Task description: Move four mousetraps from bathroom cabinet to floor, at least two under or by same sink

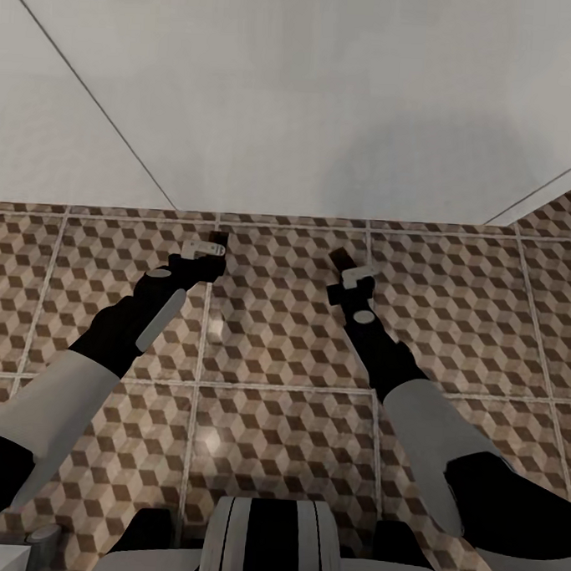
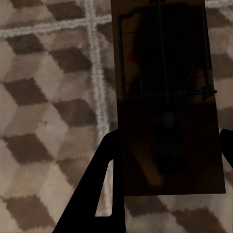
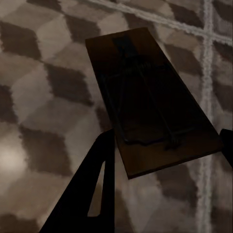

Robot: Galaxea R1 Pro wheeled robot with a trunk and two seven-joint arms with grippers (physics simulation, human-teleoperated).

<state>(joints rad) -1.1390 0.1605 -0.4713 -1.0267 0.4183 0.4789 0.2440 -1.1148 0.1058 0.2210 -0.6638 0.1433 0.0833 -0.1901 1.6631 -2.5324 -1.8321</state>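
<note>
A tiled room in a home, likely a bathroom. The floor (image 1: pixel 287 419) carries brown, beige and white cube-pattern tiles with pale grout. Plain white walls (image 1: pixel 312 94) fill the frame's upper half.

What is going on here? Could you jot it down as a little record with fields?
Place: bathroom floor, cube-pattern tiles, beside a plain white wall
Left gripper: shut on a mousetrap
Right gripper: shut on a second mousetrap
Traps: brown boards with dark wire, both held above the tiles
Arms: both reach forward, toward the wall
Sink: cannot tell where it is
</note>
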